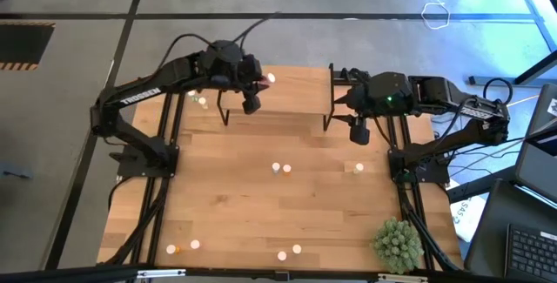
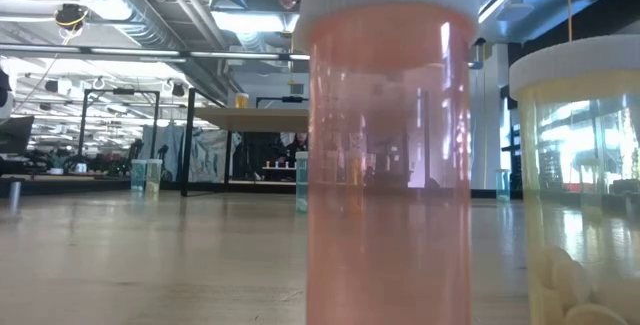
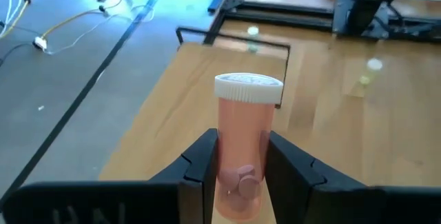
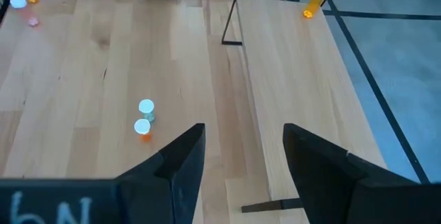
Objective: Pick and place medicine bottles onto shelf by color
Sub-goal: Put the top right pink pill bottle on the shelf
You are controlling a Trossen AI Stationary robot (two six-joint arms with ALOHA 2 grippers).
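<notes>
My left hand (image 3: 241,176) is clamped on a red-pink bottle (image 3: 245,134), upright, white cap up, and is carried over the left end of the shelf (image 1: 296,96), whose black leg frame shows just beyond the cap. Past that frame two bottles stand on the desk: a pale green one (image 3: 252,34) farther off and a pale yellow one (image 3: 371,69) off toward my other arm. The carried bottle is not yet set down.

My right hand (image 4: 241,162) hangs with its fingers wide and nothing between them, over the right end of the shelf.

Outstanding work, judged from the overhead view: two bottles (image 1: 280,169) stand touching mid-desk, one (image 1: 359,168) nearer my right arm, two pairs (image 1: 183,246) (image 1: 289,252) along the front edge. Most remain unplaced. A spiky green plant ball (image 1: 399,243) sits at the front right corner, untouched.
</notes>
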